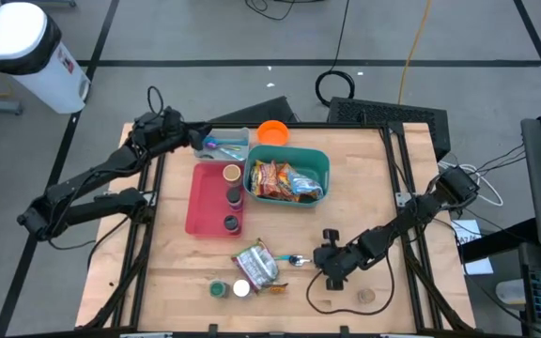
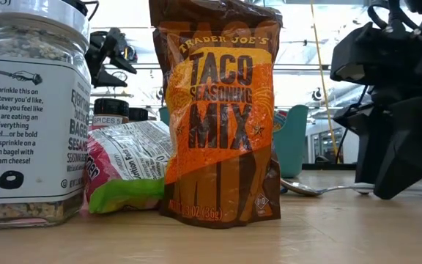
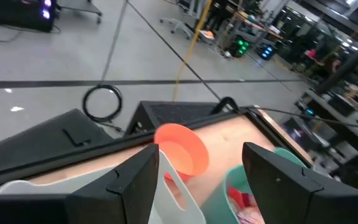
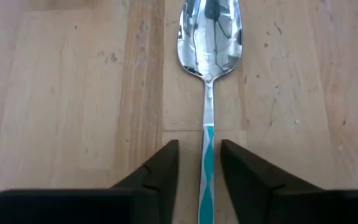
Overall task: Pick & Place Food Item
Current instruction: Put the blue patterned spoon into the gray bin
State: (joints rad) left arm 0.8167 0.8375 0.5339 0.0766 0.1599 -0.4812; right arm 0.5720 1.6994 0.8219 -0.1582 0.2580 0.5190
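Observation:
A metal spoon point(image 4: 209, 43) with a teal-patterned handle lies flat on the wooden table point(image 1: 393, 188), near the front; it also shows in the high view point(image 1: 298, 260). My right gripper point(image 4: 199, 174) is low at the table and open, one finger on each side of the spoon's handle, with a gap to each. A taco seasoning pouch point(image 2: 222, 110) stands on its bottom edge just left of the spoon point(image 1: 256, 266). My left gripper point(image 3: 201, 180) is open and empty at the far left point(image 1: 198, 141), above a clear container point(image 1: 228, 145).
A teal bin point(image 1: 319, 160) holds snack packets. A red tray point(image 1: 205, 202) holds spice jars. An orange bowl point(image 1: 272, 132) sits at the far edge. A seasoning jar point(image 2: 28, 110) and a pink-and-green bag point(image 2: 127, 172) lie beside the pouch. Bare wood shows to the right.

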